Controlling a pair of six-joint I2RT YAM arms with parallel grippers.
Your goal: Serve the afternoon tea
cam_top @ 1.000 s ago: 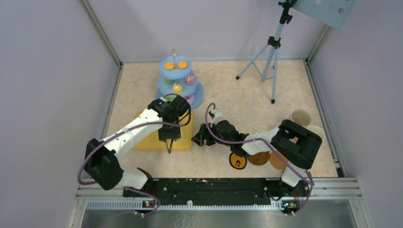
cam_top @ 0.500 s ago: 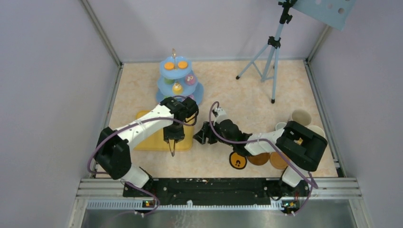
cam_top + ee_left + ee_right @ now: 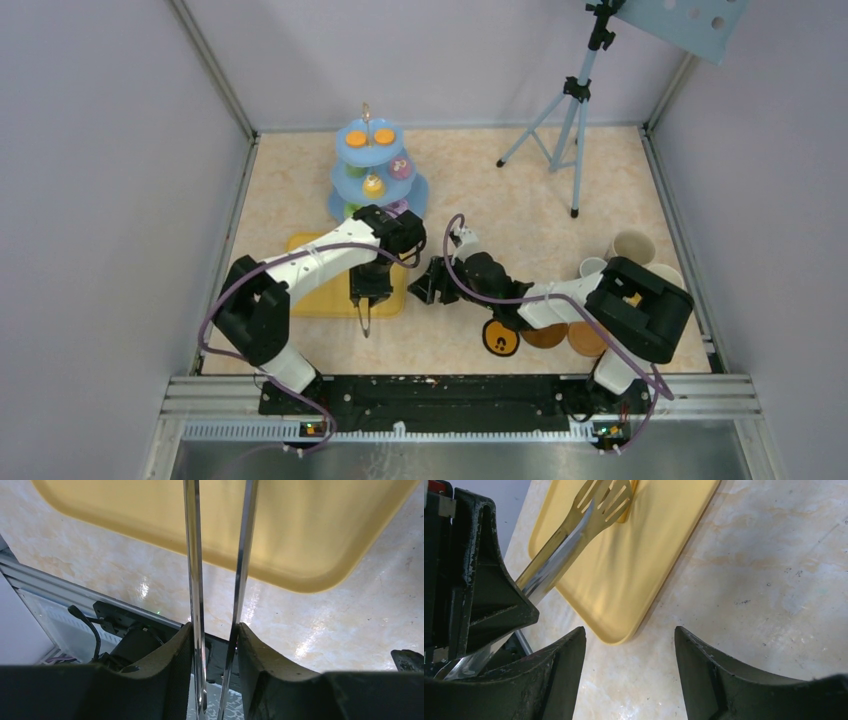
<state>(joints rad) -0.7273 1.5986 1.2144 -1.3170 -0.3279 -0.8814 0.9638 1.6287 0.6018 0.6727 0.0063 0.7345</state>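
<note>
Afternoon tea: we log the pastries (image 3: 384, 136) on the light-blue stand (image 3: 417, 197) at the far side of the worktop (image 3: 500, 210), apart from both pairs of jaws.
Left jaws: left gripper (image 3: 215, 630) drawn narrow. Its pads (image 3: 177, 652) press from either side on the two metal arms of the tongs (image 3: 194, 555). We count that as a firm hold.
Tongs: slotted heads hang over the yellow tray (image 3: 300, 530) in the right wrist view. Whether they touch it we cannot tell. The other end sticks out past the tray's near edge.
Right jaws: right gripper (image 3: 629, 632) stands wide, with only bare worktop between the fingers. It faces the tray's right edge and a rounded corner, just beside the left gripper.
Stand: just beyond the tray's far edge. Two orange pastries (image 3: 355, 139) sit on the top tier, with a purple pastry (image 3: 401, 166) and a yellow pastry (image 3: 372, 184) on the tiers below.
Mugs: cream mug (image 3: 632, 246) and grey mug (image 3: 592, 266) at the right side, beyond the right arm's elbow.
Coasters: brown coasters (image 3: 548, 336) near the front edge, partly under that arm.
</note>
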